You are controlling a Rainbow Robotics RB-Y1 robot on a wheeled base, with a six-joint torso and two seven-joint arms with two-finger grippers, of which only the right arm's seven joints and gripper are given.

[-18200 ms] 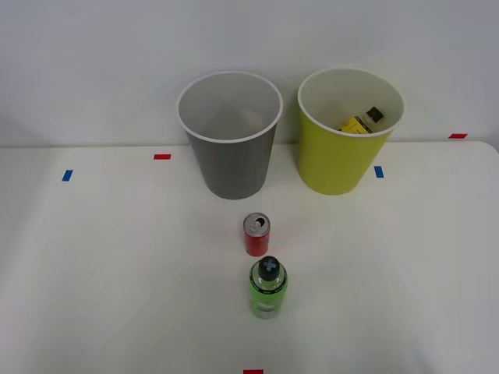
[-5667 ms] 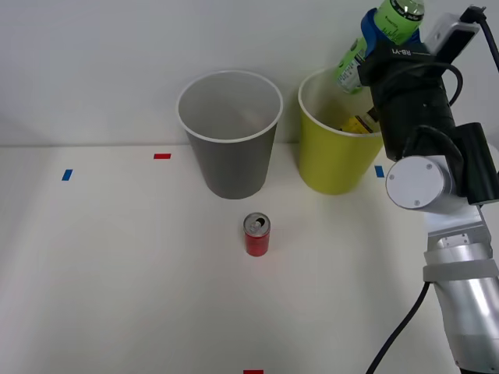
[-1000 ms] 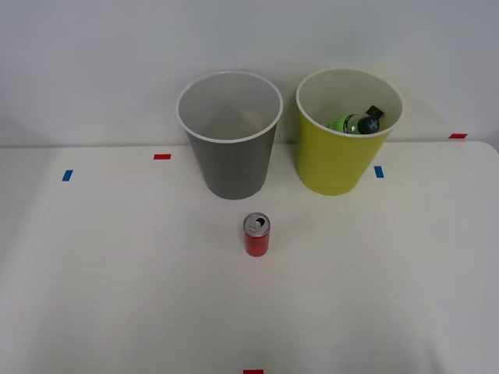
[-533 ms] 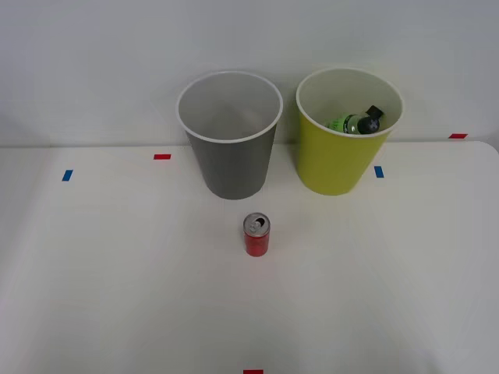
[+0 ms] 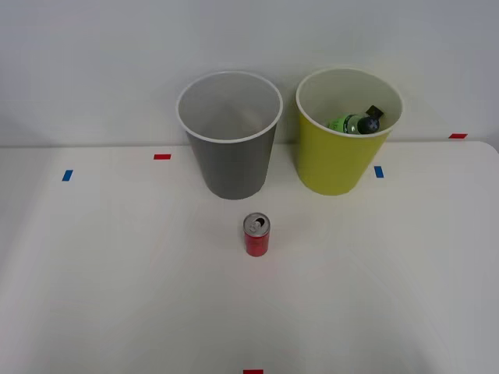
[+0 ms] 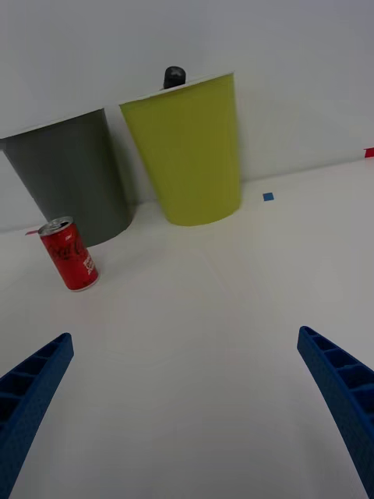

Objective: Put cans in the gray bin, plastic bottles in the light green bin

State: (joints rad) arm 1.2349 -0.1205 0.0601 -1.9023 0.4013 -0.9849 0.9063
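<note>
Green bottle (image 5: pixel 348 123) is now lying inside the light green bin (image 5: pixel 335 167), seemingly over the other bottle, leaving only the red can (image 5: pixel 256 234) standing at six o'clock of the gray bin (image 5: pixel 231 167), the right gripper (image 6: pixel 187 405) hanging wide and empty.

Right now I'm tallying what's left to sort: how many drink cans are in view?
1. The red can stands upright on the table, in front of the gray bin. That bin's floor is partly hidden, so another could lie there.

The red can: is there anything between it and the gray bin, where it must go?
Nothing visible. The red can stands upright on bare white table just in front of the gray bin, with open table between them. The light green bin stands off to the side.
</note>
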